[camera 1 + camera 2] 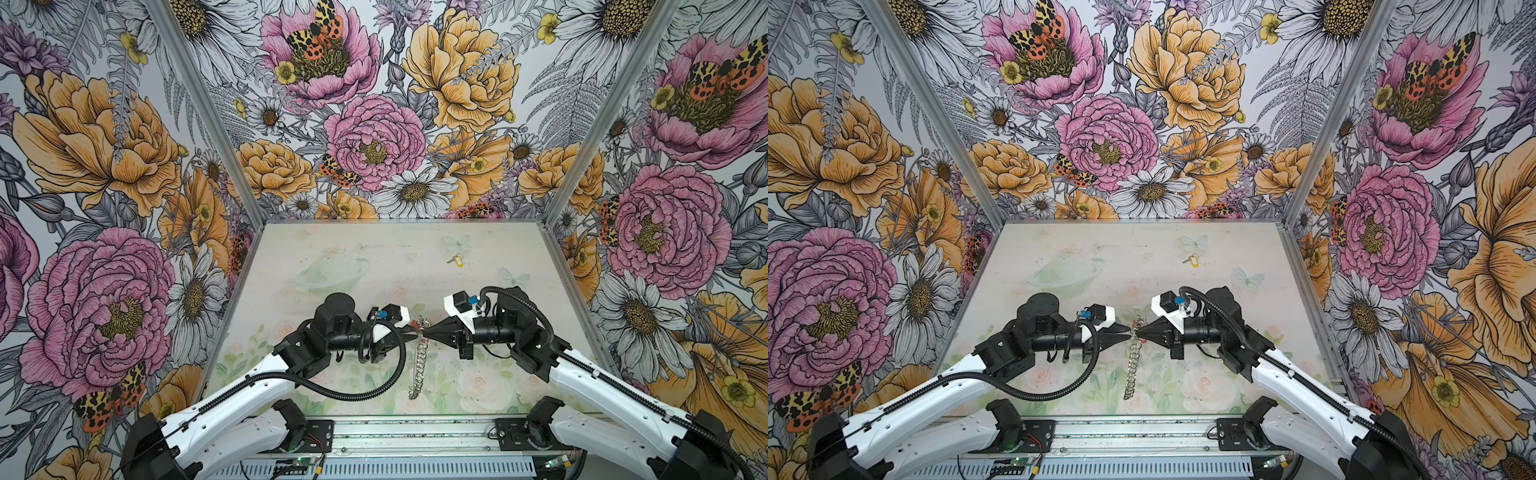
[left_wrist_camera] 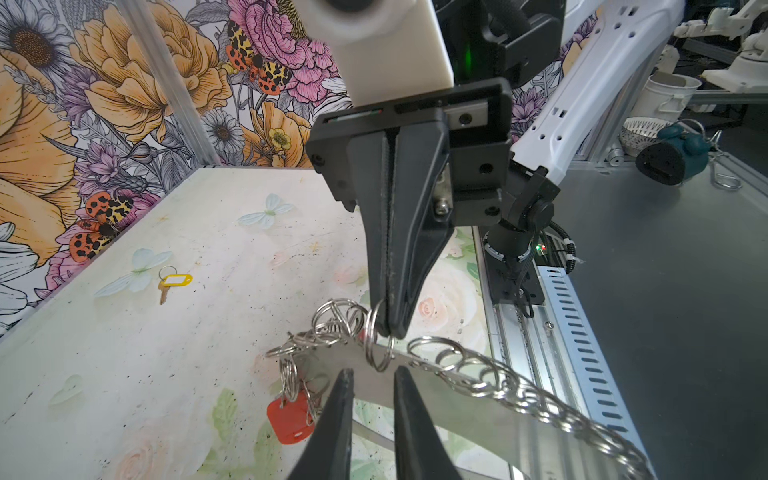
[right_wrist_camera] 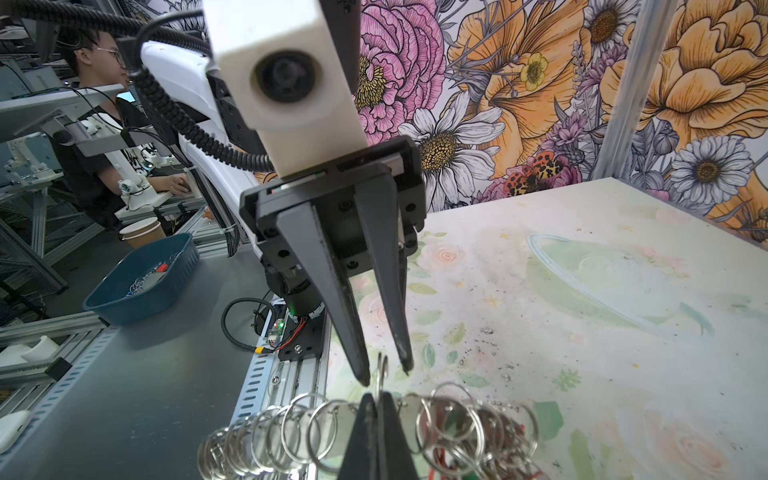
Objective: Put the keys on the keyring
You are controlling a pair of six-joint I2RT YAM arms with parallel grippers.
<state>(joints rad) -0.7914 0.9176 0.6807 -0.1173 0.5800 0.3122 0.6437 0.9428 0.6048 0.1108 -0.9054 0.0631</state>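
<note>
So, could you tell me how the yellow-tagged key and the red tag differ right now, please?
The yellow-tagged key lies loose on the table; the red tag hangs from the split rings of the keyring. The yellow-tagged key sits far from the left gripper; the red tag dangles beside its fingers. Both tags are coloured plastic.
</note>
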